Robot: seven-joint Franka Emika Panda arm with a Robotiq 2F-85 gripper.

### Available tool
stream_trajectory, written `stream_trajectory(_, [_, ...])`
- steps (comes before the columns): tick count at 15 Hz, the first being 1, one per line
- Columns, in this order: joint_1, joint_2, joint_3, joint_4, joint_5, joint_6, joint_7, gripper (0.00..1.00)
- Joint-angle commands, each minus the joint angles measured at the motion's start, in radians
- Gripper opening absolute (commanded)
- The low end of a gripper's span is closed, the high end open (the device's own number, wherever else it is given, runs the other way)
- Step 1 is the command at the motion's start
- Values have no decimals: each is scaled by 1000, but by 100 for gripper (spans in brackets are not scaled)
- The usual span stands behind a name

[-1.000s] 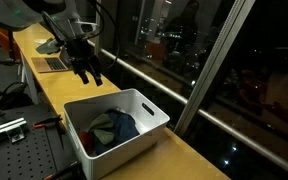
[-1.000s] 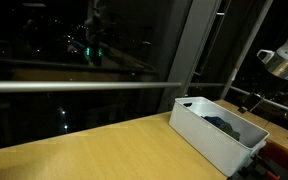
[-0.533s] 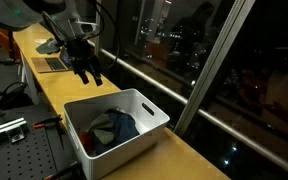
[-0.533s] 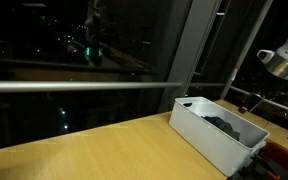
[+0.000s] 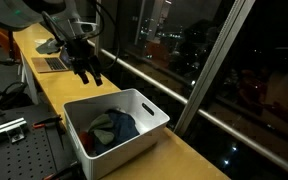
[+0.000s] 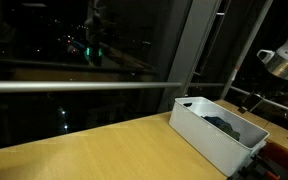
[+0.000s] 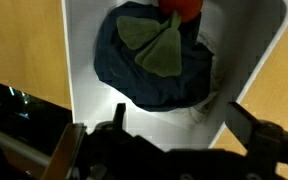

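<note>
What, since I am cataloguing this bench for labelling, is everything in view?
white bin: one, white, on the table by the window
dark blue cloth: one, dark blue, bunched in the bin
green cloth: one, green, on top of the dark blue cloth
red thing: one, red, in the bin, mostly cut off in the wrist view
table: one, light wood, along the window
window: one, dark glass, night lights outside
rail: one, grey metal, across the window
perforated board: one, grey metal, beside the table
gripper: one, black, open, above the table near the bin's far end
</note>
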Motion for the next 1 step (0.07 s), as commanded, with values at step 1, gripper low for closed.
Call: stream_trajectory(1, [-13,-2,14,0,9,0,-7,100])
